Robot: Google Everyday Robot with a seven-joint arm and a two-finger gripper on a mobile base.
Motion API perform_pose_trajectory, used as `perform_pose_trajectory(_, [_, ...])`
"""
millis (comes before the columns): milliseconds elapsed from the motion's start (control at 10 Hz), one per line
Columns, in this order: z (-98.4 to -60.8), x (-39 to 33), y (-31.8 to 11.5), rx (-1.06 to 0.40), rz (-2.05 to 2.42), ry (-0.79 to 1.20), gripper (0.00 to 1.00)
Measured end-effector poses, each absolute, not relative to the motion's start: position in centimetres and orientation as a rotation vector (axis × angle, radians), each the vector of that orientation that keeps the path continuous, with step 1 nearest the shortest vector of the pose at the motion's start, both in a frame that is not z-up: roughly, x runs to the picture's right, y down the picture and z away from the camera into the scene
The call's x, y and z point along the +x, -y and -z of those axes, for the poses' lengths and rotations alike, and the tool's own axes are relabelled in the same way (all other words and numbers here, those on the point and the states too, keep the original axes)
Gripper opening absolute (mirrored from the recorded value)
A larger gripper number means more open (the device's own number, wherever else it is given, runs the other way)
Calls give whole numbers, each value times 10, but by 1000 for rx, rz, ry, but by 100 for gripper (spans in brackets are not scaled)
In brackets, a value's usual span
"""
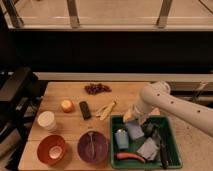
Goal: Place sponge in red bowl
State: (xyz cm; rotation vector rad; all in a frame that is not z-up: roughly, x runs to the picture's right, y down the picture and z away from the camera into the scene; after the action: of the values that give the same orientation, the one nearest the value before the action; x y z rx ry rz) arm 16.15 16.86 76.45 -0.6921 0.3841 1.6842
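Camera view: claw [131, 121] closed, raised above green bin [162, 118] at right end of tabletop [65, 92], tips above light-blue sponge [135, 131]; cannot tell whether sponge gripped. Sponge lies in bin near grey-blue cloth [149, 149]. Red bowl [42, 146] at front-left corner, well apart, purple bowl [85, 150] just beside it.

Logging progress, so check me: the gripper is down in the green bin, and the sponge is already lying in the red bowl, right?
Not quite. The sponge is not in the red bowl; the camera view shows it lying in the green bin. Nor does the rest hold: the gripper, shut, is up above that bin, near its back left corner.
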Motion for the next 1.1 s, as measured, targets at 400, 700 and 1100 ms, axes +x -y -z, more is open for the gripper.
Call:
perform_pose_trajectory(400, [-730,154,-127,-650,-1671,-308,0])
perform_pose_trajectory(700, [-733,117,-101,-672,-1618,-208,0])
perform_pose_trajectory(1100, [-743,20,-92,-803,-1507,-76,0])
